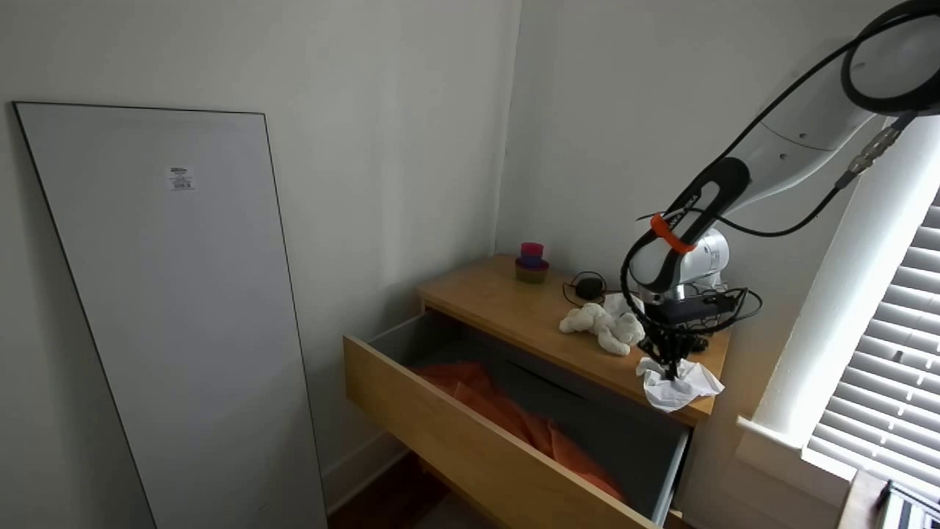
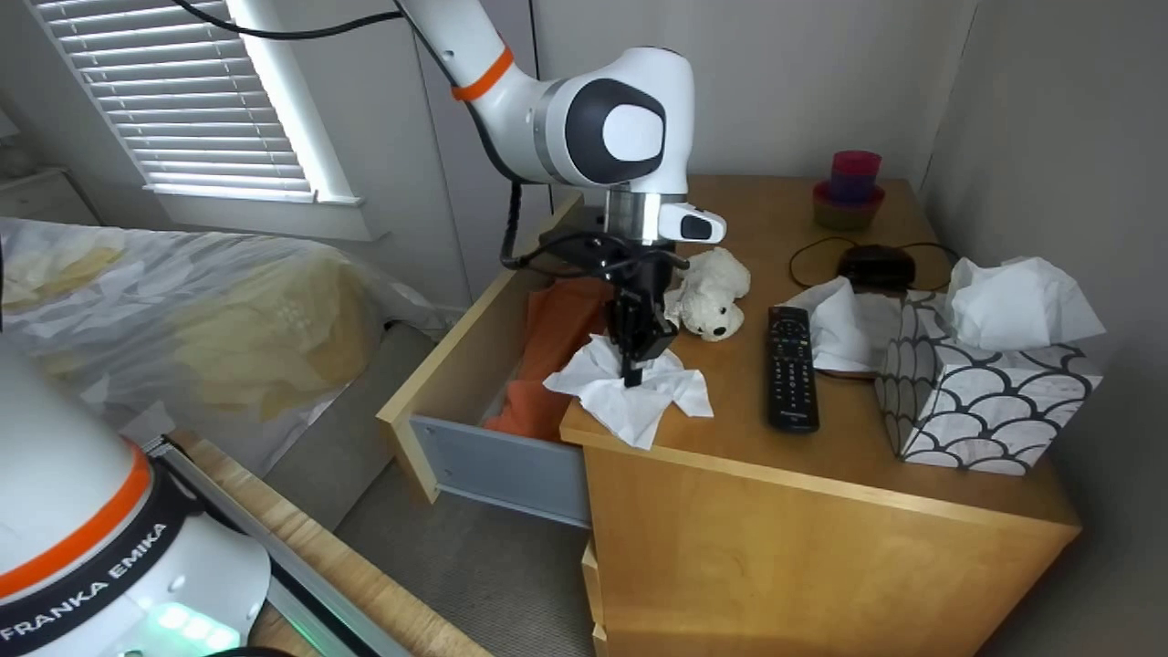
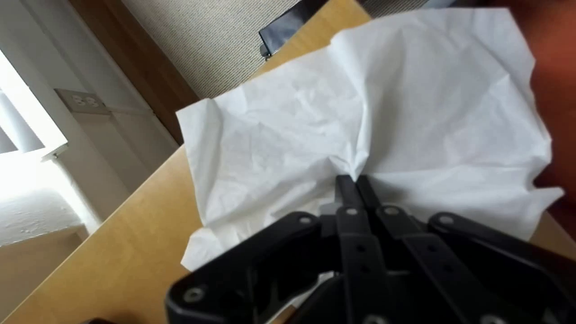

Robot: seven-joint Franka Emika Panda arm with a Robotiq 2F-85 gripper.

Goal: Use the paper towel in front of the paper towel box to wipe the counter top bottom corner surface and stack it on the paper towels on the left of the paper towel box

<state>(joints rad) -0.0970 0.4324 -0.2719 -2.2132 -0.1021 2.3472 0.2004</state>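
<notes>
My gripper (image 2: 631, 374) is shut on a white paper towel (image 2: 620, 415). In the wrist view the fingertips (image 3: 354, 180) pinch a fold near the towel's middle, and the paper towel (image 3: 288, 130) spreads out flat around them. The towel lies at the near corner of the wooden counter top (image 2: 730, 374), partly over its edge. The paper towel box (image 2: 999, 401), white with a dark scallop pattern, stands at the right with a tissue sticking out. Other white paper towels (image 2: 844, 328) lie crumpled to the left of the box.
A black remote (image 2: 792, 370) lies between the held towel and the box. A white plush dog (image 2: 712, 297) sits behind the gripper. Stacked cups (image 2: 851, 192) and a black device with a cable (image 2: 876, 266) stand farther back. The drawer (image 1: 485, 433) is open, with orange cloth (image 1: 507, 411) inside.
</notes>
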